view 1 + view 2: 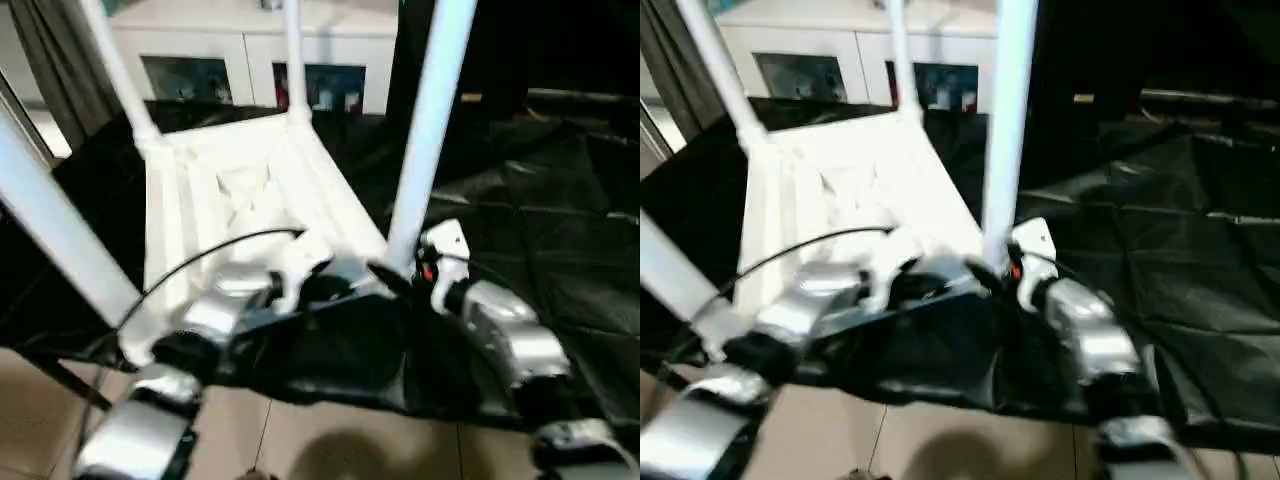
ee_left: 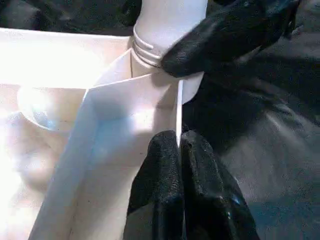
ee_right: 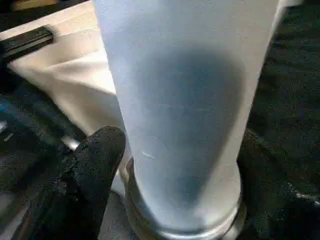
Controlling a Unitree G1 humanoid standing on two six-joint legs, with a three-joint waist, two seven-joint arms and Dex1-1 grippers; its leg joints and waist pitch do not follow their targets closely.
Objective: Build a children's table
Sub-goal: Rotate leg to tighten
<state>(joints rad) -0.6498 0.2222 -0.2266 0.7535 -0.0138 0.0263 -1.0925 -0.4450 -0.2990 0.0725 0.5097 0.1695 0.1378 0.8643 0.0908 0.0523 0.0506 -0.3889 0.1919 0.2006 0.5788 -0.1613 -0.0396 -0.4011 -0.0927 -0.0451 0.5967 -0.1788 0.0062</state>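
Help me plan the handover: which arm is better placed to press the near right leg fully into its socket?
Right. The right gripper already straddles that leg just above its socket, while the left gripper pinches the tabletop's rim beside it, steadying the top.

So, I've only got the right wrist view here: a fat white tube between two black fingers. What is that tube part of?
Observer: It's one leg of an upside-down children's table, standing in the near corner on the robot's right.
Operator: Are any other legs in?
Observer: Yes, three more legs rise from the other corners.
Operator: And the other arm?
Observer: The left gripper pinches the thin rim of the table's top, right beside that leg's socket.
Operator: What is the table lying on?
Observer: A crumpled black sheet.
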